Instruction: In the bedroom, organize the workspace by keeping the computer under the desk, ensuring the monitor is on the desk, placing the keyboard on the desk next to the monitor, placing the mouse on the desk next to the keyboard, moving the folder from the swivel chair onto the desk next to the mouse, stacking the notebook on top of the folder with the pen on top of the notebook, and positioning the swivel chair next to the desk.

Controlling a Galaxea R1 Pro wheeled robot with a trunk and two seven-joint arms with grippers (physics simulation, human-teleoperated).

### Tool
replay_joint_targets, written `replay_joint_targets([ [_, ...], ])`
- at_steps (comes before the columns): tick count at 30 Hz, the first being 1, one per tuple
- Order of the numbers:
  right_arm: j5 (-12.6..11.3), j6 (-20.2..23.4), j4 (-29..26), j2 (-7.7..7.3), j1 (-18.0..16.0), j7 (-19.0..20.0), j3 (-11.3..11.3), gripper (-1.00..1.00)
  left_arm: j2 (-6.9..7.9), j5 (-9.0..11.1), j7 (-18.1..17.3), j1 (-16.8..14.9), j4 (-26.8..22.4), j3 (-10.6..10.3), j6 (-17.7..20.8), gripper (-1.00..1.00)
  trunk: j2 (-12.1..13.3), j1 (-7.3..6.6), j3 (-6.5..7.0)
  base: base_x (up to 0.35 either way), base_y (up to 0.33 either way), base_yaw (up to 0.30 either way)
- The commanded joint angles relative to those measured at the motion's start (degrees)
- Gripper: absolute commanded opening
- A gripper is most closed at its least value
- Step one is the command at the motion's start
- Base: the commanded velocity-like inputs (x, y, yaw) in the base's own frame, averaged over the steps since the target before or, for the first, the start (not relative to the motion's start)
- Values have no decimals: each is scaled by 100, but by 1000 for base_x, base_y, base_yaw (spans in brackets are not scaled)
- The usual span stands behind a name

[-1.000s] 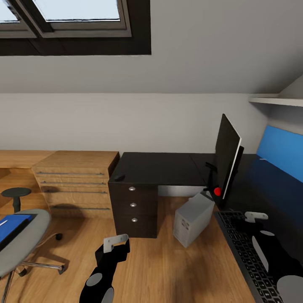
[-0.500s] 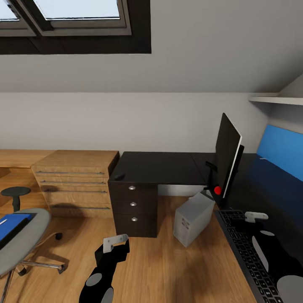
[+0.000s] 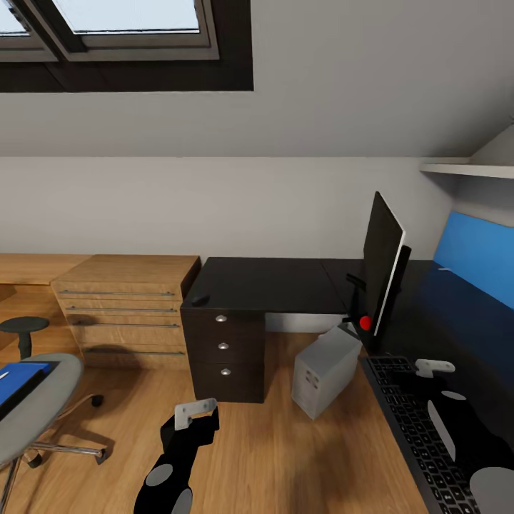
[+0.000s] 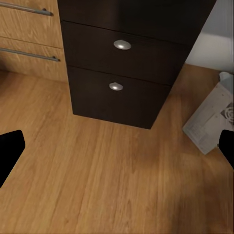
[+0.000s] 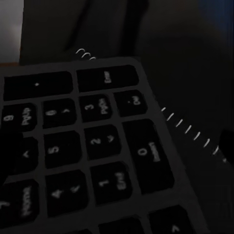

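Observation:
The black-topped desk (image 3: 264, 284) wraps from the back to the right. On it the monitor (image 3: 380, 263) stands edge-on, and the small black mouse (image 3: 200, 300) lies at its left corner. The grey-white computer (image 3: 325, 370) stands tilted on the floor below the desk edge. The keyboard (image 3: 417, 435) lies on the near right stretch of the desk, and my right gripper (image 3: 434, 368) hovers open just above its number keys (image 5: 97, 141). My left gripper (image 3: 196, 412) hangs open over the floor, facing the dark drawer unit (image 4: 122, 58). At the far left, the swivel chair (image 3: 39, 410) carries the blue folder (image 3: 18, 377).
Light oak drawers (image 3: 125, 307) stand left of the desk, with the swivel chair's round black armrest (image 3: 25, 327) further left. A blue back panel (image 3: 475, 257) and a shelf (image 3: 467, 170) line the right wall. Wood floor (image 3: 285, 457) lies between chair and desk.
The whole view has slid slightly, so the chair and desk sit a little further left in it. Neither arm has moved within the view.

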Motion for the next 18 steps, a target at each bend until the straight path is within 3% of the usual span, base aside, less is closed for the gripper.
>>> replay_joint_targets([
  [1, 13, 30, -8, 2, -2, 31, -19, 100, 2, 50, 48, -5, -6, -9, 18, 100, -3, 0, -6, 0, -172, 0],
  [18, 17, 30, -9, 2, -2, 18, -17, 100, -12, 60, 48, -5, -18, -9, 15, 100, -3, 0, -6, 0, -29, 0],
])
